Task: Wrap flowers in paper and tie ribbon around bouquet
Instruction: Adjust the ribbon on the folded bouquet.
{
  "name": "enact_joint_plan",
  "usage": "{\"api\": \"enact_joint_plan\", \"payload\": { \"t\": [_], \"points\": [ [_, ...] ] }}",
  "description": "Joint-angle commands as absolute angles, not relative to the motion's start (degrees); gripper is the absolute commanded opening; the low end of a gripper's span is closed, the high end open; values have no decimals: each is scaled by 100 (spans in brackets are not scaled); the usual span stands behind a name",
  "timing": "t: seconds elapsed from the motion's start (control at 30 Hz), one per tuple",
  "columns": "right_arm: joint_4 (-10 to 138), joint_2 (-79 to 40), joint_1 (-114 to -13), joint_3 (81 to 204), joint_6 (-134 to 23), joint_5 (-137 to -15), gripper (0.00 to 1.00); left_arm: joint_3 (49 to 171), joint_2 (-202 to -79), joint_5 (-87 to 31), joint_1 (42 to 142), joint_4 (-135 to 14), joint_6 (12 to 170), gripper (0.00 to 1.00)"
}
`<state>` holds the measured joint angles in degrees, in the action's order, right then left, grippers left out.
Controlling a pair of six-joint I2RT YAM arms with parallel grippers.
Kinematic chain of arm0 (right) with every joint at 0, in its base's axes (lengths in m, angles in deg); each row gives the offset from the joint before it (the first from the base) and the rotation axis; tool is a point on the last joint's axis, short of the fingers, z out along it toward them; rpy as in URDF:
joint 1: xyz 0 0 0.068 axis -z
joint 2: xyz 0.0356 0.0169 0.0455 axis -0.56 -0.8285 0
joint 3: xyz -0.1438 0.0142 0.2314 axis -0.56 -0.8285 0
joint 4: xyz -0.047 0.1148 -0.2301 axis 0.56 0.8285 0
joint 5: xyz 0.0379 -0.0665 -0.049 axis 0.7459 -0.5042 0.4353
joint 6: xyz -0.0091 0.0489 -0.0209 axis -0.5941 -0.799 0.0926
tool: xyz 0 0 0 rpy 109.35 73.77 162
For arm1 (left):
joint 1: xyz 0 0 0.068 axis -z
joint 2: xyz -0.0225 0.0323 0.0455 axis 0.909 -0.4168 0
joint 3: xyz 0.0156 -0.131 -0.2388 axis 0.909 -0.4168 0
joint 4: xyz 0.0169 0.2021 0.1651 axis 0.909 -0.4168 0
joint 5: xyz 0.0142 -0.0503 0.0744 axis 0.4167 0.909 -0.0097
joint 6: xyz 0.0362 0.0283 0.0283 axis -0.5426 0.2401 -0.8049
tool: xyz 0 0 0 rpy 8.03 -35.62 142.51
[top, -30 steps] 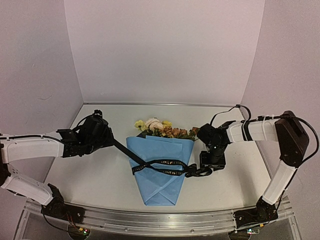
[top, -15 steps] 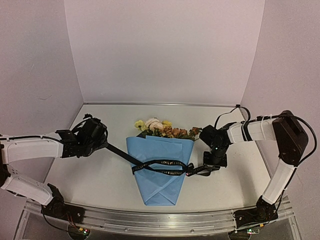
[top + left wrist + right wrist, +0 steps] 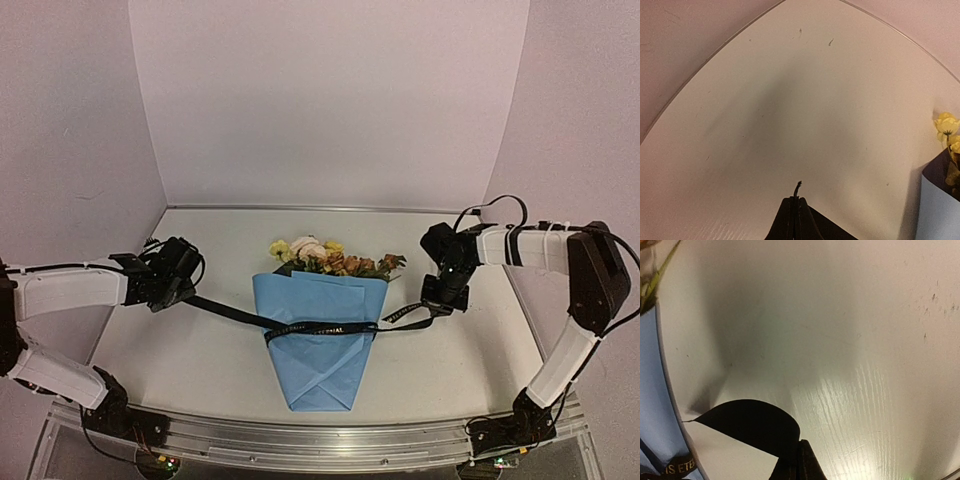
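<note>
The pale table (image 3: 200, 365) carries everything, with the left arm (image 3: 70, 290) reaching in from the left side and the right arm (image 3: 525, 245) from the right. In the middle lies the bouquet (image 3: 320, 300), its light blue paper (image 3: 320, 370) folded into a cone with the point toward the near edge and the wide mouth toward the back wall. The flowers (image 3: 318, 254), yellow, cream and rust with green leaves, stick out of that mouth. The black ribbon (image 3: 320, 328) crosses the front of the cone at about mid-height, its pale lettering showing, and one strand runs off each side over the table. The left fingers (image 3: 185, 293) are well left of the cone, pressed together and pinching the ribbon's left end, a short dark tip poking past them in the left wrist view. The right fingers (image 3: 437, 308), just right of the cone's upper corner, are pressed together on the other end, which curls back toward the paper.
</note>
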<state>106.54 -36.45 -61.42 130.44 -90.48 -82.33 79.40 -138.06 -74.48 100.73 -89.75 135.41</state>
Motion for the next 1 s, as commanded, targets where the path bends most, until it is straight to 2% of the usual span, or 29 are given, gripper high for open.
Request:
{"api": "enact_joint_plan", "payload": {
  "t": [0.0,0.13,0.37,0.7,0.97],
  "points": [
    [10787,-3803,-5898,13695,-8906,-8220,0,7947,-14005,-7426,9873,-9382,13651,0],
    [10908,-3976,-5776,13909,-8777,-8272,0,7931,-14171,-7316,9635,-9490,13649,0],
    [10909,-3758,-5398,13273,-8799,-8342,0,7675,-14604,-6602,8624,-9058,13370,0],
    [10808,-3301,-5279,12223,-8902,-8915,0,8103,-15243,-5935,7803,-8759,13212,0],
    [10653,-3163,-4909,12092,-8954,-8776,0,8062,-15296,-5723,7175,-8568,13020,0]
  ]
}}
